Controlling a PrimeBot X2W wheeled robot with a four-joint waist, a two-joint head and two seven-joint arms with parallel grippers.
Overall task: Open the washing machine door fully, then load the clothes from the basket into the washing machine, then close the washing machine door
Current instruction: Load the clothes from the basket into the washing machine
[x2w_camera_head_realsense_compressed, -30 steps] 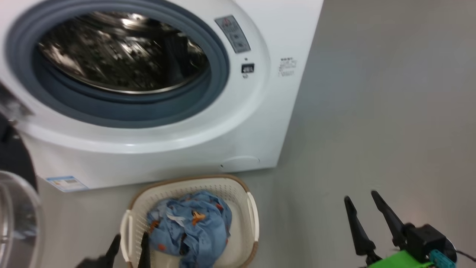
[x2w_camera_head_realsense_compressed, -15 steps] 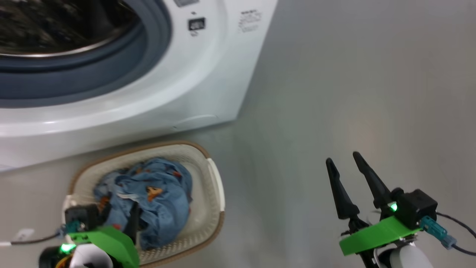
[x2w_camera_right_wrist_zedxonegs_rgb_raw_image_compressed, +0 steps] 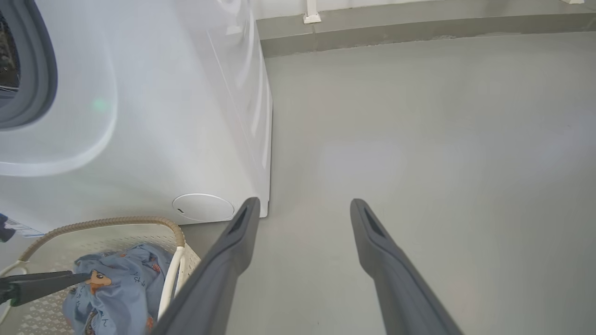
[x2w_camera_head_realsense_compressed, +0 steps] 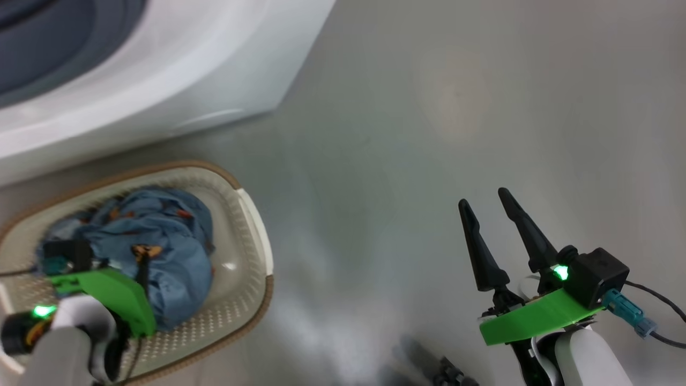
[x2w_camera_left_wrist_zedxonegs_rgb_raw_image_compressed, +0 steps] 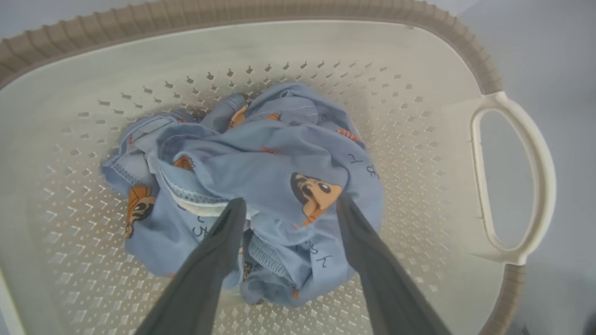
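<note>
Overhead, the washing machine [x2w_camera_head_realsense_compressed: 161, 69] stands just behind the basket [x2w_camera_head_realsense_compressed: 252, 214], its grey gasket [x2w_camera_head_realsense_compressed: 53, 43] exposed. The clothes [x2w_camera_head_realsense_compressed: 171, 236] lie bundled in the basket's middle. The left gripper [x2w_camera_left_wrist_zedxonegs_rgb_raw_image_compressed: 289, 202] — jaws spread wide — points down over the bundle, fingertips [x2w_camera_left_wrist_zedxonegs_rgb_raw_image_compressed: 233, 218] at its top folds. The right gripper [x2w_camera_head_realsense_compressed: 483, 197], likewise spread and empty, hovers well right of the basket above bare floor [x2w_camera_head_realsense_compressed: 429, 134].

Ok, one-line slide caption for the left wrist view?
Left gripper, open, poised over the blue clothes bundled in the cream basket, nothing gripped yet.
</note>
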